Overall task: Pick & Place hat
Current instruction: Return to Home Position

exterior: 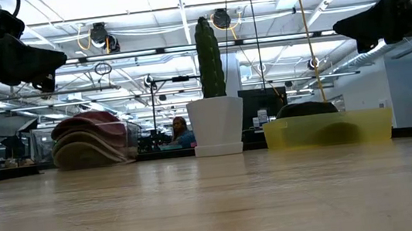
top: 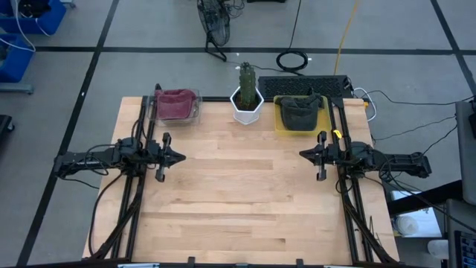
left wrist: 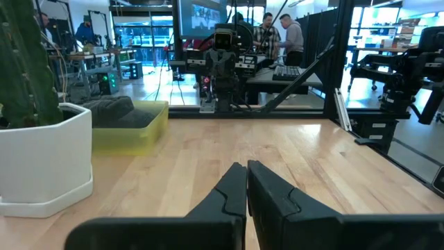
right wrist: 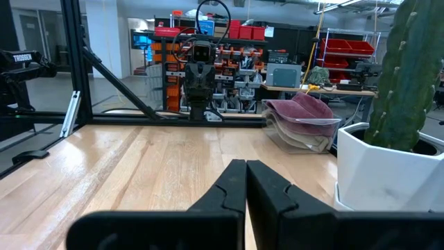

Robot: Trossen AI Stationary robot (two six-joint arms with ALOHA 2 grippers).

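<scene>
**All caps binned, both end effectors pinched shut above the desk**

Landmark: the white cactus pot (top: 246, 112) at mid back edge of the desk (top: 245, 193).

Writing: white lettering on a dark arm part (right wrist: 21, 57) off the desk's side in the right wrist view is too small to read. I can make out no lettering on the caps or bins.

Edges and room:
- Bare wood runs from the pot to the front edge and out to both sides.
- All three containers sit in a row along the back edge.
- My arm rails run down the two side edges.
- A black keyboard (top: 305, 85) lies just behind the yellow bin, past the back edge.

Counts: several caps, 2 bins, 1 potted cactus (top: 246, 77), 2 arms.

- Red cap (top: 175, 103): inside the transparent bin (top: 198, 112), on the left-arm side of the pot, near it with a small gap.
- Black cap (top: 300, 110): inside the yellow bin (top: 280, 126), just beside the pot on the right-arm side.
- My left end effector (top: 181, 157): in front of the pot, toward the left edge, raised off the wood. Fingers are pressed together with nothing between them (left wrist: 246, 182).
- My right end effector (top: 303, 155): in front of the pot, toward the right edge, also raised. Fingers are pressed together and empty (right wrist: 246, 179).
- The two tips face each other, well apart.
</scene>
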